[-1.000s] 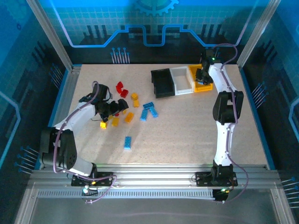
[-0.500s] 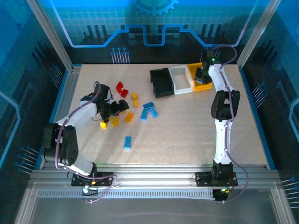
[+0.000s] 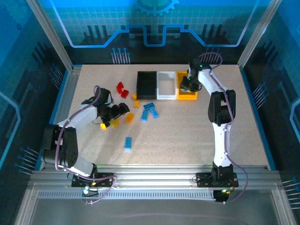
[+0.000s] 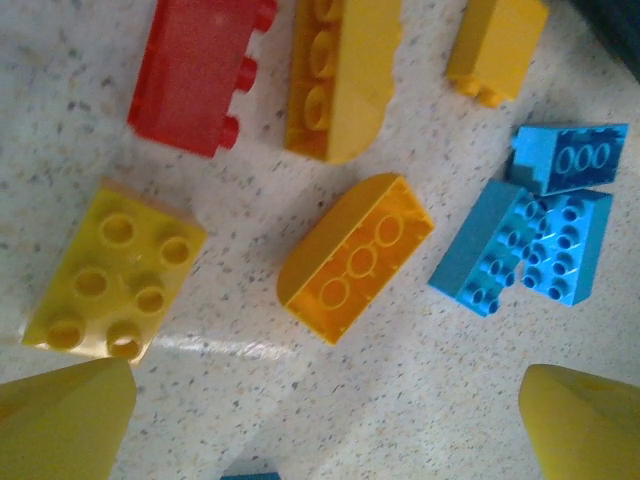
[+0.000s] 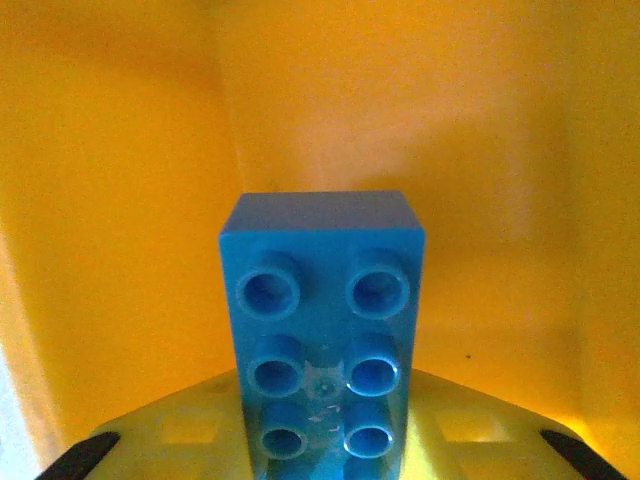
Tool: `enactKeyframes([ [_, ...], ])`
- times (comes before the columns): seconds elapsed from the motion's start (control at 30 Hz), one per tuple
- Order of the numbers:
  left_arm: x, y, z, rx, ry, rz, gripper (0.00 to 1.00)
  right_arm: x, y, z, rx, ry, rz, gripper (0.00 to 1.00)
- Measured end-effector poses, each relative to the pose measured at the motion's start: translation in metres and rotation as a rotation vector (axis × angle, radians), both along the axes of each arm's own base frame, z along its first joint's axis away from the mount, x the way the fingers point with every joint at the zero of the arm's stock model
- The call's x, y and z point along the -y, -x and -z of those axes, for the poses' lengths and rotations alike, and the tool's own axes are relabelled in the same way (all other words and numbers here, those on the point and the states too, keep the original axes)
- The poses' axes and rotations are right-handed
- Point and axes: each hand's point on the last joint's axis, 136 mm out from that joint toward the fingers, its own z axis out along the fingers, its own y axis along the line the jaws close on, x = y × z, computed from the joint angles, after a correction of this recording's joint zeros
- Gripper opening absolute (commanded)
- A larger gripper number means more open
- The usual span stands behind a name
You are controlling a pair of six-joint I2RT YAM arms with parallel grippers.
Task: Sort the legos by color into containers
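My right gripper (image 3: 186,85) is down inside the yellow container (image 3: 191,96), shut on a light blue lego (image 5: 322,330) that stands before the bin's yellow walls (image 5: 120,200). The white container (image 3: 166,93) and the black container (image 3: 146,92) sit in a row to its left. My left gripper (image 3: 119,111) hangs open over loose legos: an orange curved one (image 4: 355,255) lies just beyond its gap, with a yellow one (image 4: 110,275), a red one (image 4: 200,65) and light blue ones (image 4: 545,240) around. Its yellow fingertips (image 4: 60,420) hold nothing.
More legos lie on the speckled table: red ones (image 3: 121,89), orange ones (image 3: 136,100), a blue cluster (image 3: 150,110) and a lone blue one (image 3: 128,143). Metal frame posts and rails (image 3: 65,89) border the table.
My right gripper has swung left with the blue lego, and the three containers have slid left with it. The left gripper has shifted slightly over the pile.
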Motion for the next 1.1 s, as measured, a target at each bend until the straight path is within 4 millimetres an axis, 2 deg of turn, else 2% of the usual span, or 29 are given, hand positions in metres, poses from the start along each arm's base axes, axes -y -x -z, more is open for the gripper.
enactKeyframes([
  [0.13,0.000,0.006,-0.002,0.008,0.007,-0.013,0.99,-0.029,0.031,0.011,-0.066,-0.009,-0.045,0.33],
  [0.23,0.000,0.007,-0.007,0.032,0.010,-0.014,0.99,-0.033,0.040,0.009,-0.081,0.001,-0.055,0.33],
  [0.33,0.000,0.006,-0.013,0.051,0.012,-0.014,0.99,-0.026,0.038,-0.003,-0.061,0.027,-0.056,0.34],
  [0.53,0.000,0.007,-0.017,0.059,0.013,-0.013,0.99,-0.018,0.017,-0.039,0.034,0.071,-0.079,0.38],
  [0.6,-0.001,0.007,-0.017,0.057,0.013,-0.013,0.99,-0.017,0.014,-0.044,0.046,0.078,-0.087,0.40],
  [0.7,-0.001,0.008,-0.019,0.053,0.011,-0.012,0.99,-0.016,0.013,-0.039,0.038,0.093,-0.095,0.45],
  [0.93,-0.002,0.011,-0.024,0.059,0.005,-0.014,0.99,-0.014,0.016,-0.010,-0.027,0.110,-0.103,0.54],
  [1.1,-0.002,0.012,-0.024,0.055,0.004,-0.015,0.99,-0.014,0.017,-0.011,-0.027,0.112,-0.101,0.61],
])
